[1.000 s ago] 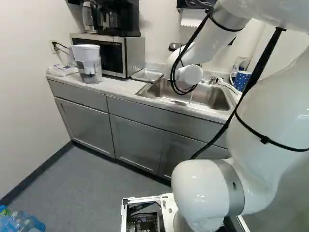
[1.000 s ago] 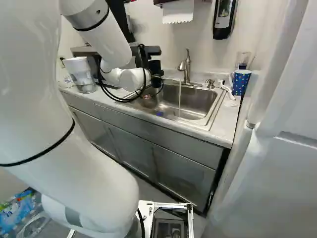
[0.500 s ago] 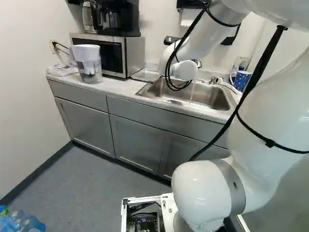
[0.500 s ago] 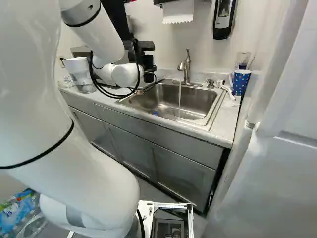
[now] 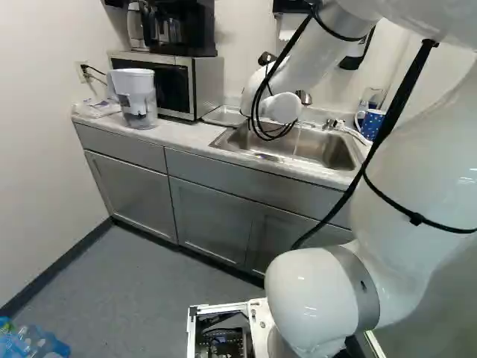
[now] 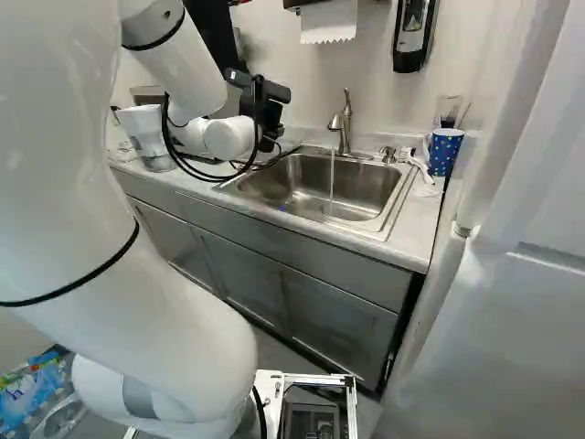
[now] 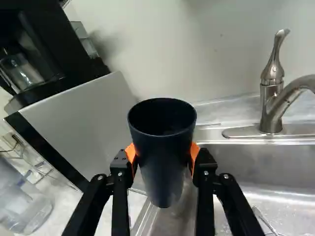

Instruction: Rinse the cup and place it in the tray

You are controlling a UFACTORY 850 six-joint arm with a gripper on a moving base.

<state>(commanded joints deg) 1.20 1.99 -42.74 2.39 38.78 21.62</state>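
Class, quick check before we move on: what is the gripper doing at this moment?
Gripper: closed on the dark cup, one orange pad on each side.

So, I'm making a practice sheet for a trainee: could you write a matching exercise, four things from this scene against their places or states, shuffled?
Things
1. dark cup
2. tray
3. spotted mug
4. faucet

Places and states
A. behind the sink, with water running from it
B. gripped by the hand, its mouth open upward
C. on the counter, right of the sink in the right base view
D. between the microwave and the sink

Pairs: 1-B, 2-D, 3-C, 4-A
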